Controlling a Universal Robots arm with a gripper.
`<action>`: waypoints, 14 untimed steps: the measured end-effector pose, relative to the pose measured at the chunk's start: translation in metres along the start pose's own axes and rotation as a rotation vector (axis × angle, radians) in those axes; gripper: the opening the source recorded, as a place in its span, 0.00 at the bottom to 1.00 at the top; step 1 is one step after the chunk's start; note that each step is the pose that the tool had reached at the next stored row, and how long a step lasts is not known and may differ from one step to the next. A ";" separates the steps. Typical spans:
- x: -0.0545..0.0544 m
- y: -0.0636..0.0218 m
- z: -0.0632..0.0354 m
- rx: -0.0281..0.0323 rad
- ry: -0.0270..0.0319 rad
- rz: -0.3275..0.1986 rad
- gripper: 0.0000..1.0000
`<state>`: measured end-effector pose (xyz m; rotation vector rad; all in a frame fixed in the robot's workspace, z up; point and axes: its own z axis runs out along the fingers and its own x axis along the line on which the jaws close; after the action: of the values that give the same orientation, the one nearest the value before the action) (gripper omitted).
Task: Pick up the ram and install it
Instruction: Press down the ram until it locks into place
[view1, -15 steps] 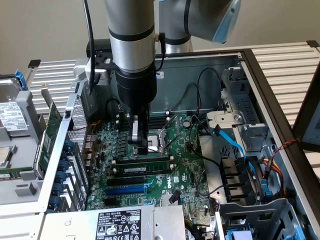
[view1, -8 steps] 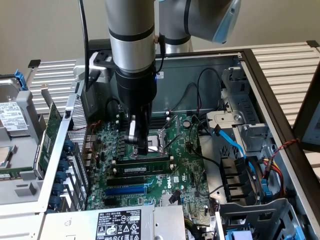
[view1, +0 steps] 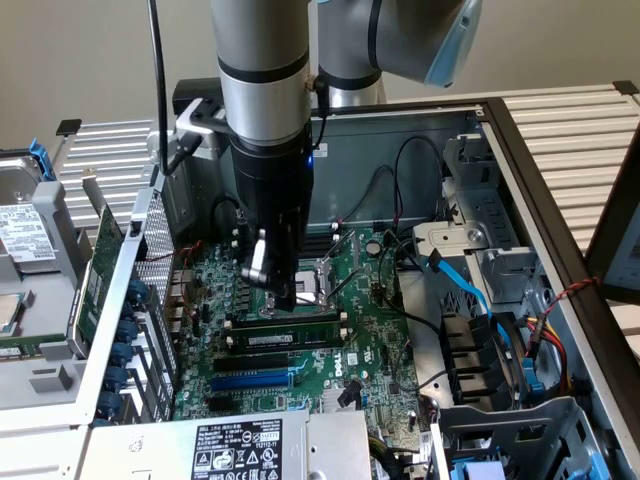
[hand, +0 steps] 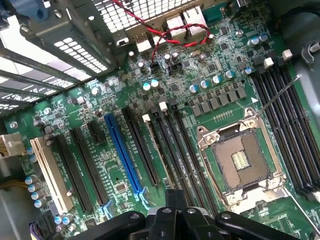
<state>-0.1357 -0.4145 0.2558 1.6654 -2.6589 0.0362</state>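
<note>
Green ram: lying in a black slot, centre of the exterior frame.
Gripper: closed, just above the stick, holding nothing apparently.
Seating: press straight down, evenly along it.

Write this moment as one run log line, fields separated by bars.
gripper: jaws shut, low over motherboard | ram: lying in slot area beside CPU socket, below gripper | contact: cannot tell
</note>
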 end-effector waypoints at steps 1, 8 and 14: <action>0.000 0.0000 0.0000 -0.0003 0.0003 0.017 0.11; 0.000 0.0000 0.0004 -0.0020 0.0023 0.129 0.11; 0.000 0.0000 0.0008 -0.0036 0.0040 0.227 0.11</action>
<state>-0.1357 -0.4145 0.2550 1.3529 -2.8278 0.0352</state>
